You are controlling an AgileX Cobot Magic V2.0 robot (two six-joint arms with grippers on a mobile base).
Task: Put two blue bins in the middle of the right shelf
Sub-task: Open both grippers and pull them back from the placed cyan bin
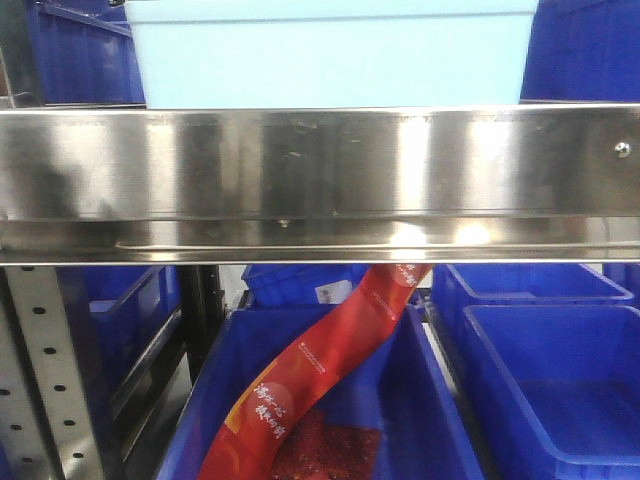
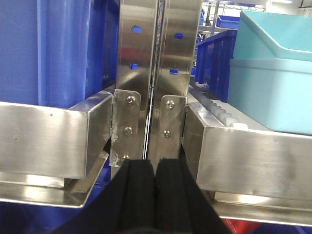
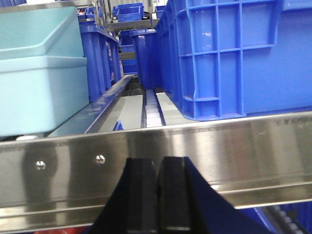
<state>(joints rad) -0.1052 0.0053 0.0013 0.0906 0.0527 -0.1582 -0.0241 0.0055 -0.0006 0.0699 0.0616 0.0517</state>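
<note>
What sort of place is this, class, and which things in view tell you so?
Probably a warehouse or stockroom: stainless steel shelving with perforated uprights, roller tracks, and many blue plastic bins beside a light blue bin.

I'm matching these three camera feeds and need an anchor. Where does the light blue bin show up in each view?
Front view: light blue bin, top centre, above the steel rail.
Left wrist: far right, behind the rail.
Right wrist: far left, behind the rail.
Shared landmark: that steel shelf-front rail.
</note>
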